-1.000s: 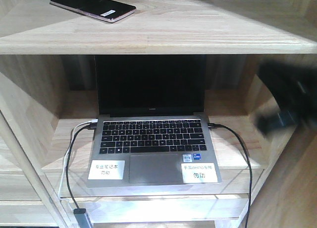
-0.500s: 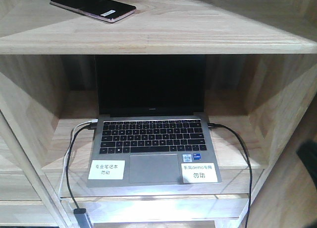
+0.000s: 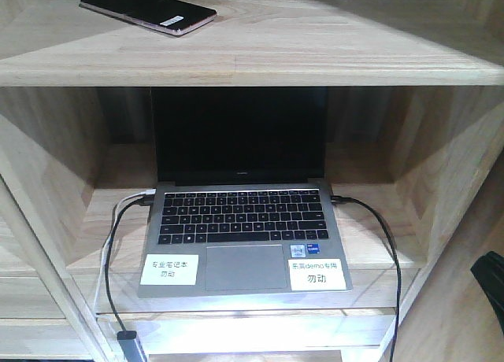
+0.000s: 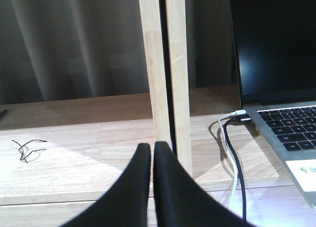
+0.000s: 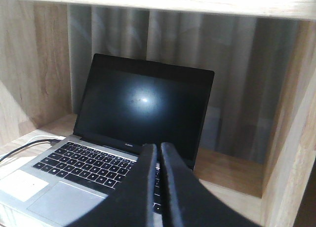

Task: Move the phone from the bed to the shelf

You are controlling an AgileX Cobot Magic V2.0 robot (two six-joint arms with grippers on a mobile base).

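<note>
The black phone point(image 3: 148, 10) with a pinkish edge and a white sticker lies flat on the top board of the light wooden shelf point(image 3: 315, 43), at the upper left in the front view, with no gripper near it. The bed is out of view. My left gripper point(image 4: 151, 147) is shut with nothing between its fingers, low in front of a shelf upright point(image 4: 165, 74). My right gripper point(image 5: 158, 147) is shut and holds nothing; it hovers in front of the laptop's keyboard. A dark part of the right arm point(image 3: 490, 277) shows at the front view's right edge.
An open grey laptop point(image 3: 240, 228) with a dark screen sits in the compartment below the phone, white labels on its palm rest. Black and white cables point(image 3: 114, 275) run from its left side, another black cable point(image 3: 382, 236) from its right. A small wire tangle point(image 4: 27, 149) lies on the board.
The right arm, blurred beside the laptop compartment's right wall a second ago, has dropped down and out to the front view's lower right edge. The phone and laptop have not moved.
</note>
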